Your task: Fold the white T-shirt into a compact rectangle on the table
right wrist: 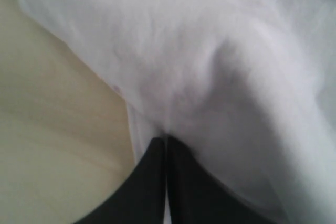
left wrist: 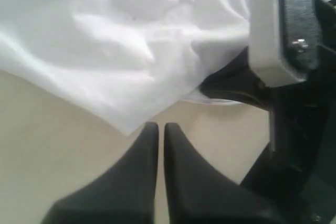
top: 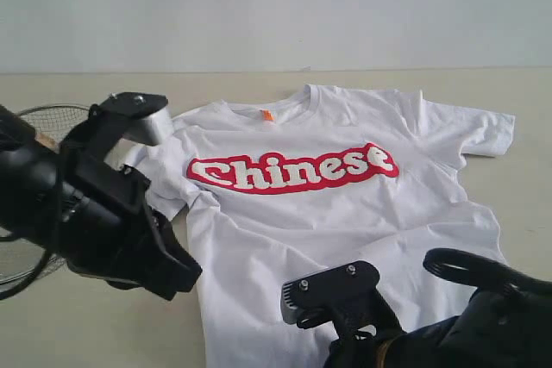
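Observation:
The white T-shirt [top: 345, 213] lies spread face up on the table [top: 530, 204], its red "Chinese" print showing. My left gripper [left wrist: 160, 128] is shut with nothing in it. Its tips hover over bare table [left wrist: 52, 150], just off a lower corner of the shirt [left wrist: 131, 51]. My right gripper [right wrist: 166, 140] is shut at the shirt's near edge. The cloth [right wrist: 220, 77] puckers into a ridge running away from its tips, so it seems pinched. In the exterior view the left arm [top: 95, 213] sits by the shirt's left side and the right arm [top: 362, 299] is over the hem.
A round wire-mesh basket [top: 52, 114] stands on the table behind the left arm. The right arm's camera housing [left wrist: 275, 30] is close beside the left gripper. A pale wall [top: 276, 6] backs the table.

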Robot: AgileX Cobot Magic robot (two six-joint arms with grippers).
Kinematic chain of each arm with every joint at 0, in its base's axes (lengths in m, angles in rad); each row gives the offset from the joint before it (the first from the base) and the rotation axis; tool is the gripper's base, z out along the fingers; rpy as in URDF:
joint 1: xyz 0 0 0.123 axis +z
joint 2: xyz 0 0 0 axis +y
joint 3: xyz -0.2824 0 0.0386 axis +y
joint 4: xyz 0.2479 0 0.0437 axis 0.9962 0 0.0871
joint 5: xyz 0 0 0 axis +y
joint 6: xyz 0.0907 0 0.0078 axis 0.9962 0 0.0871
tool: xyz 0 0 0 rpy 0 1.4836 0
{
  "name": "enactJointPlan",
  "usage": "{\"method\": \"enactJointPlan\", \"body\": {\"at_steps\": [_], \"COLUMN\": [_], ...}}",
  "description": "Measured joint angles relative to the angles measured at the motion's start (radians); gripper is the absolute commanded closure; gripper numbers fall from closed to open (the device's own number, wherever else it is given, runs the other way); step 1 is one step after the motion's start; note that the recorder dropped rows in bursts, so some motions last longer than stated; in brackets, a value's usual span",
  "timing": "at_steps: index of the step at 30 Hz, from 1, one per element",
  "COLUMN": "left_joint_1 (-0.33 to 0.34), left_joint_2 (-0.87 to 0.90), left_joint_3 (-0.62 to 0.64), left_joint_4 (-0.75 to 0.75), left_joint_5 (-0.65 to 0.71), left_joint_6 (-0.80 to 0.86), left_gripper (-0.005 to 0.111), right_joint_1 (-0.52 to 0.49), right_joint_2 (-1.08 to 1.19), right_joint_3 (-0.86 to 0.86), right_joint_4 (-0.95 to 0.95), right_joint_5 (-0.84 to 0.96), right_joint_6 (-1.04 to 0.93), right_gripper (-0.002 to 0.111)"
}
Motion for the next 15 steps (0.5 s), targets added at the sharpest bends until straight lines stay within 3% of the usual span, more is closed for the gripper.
{"method": "enactJointPlan", "body": {"at_steps": [8,15], "left_joint_1": [0.0,0.0], "left_joint_2": [0.226,0.408], "left_joint_3": [-0.008,-0.157], "left_joint_4": [0.006,0.013], "left_joint_5": [-0.162,-0.2], "left_joint_6": [0.058,0.082], "left_gripper": [0.102,0.102], "right_joint_1": [0.0,0.0], "right_joint_2": [0.0,0.0], "right_joint_3": [-0.002,-0.005], "right_joint_4": [0.0,0.0], "right_joint_5": [0.006,0.014], "right_joint_6": [0.0,0.0], "right_gripper": [0.108,0.108]}}
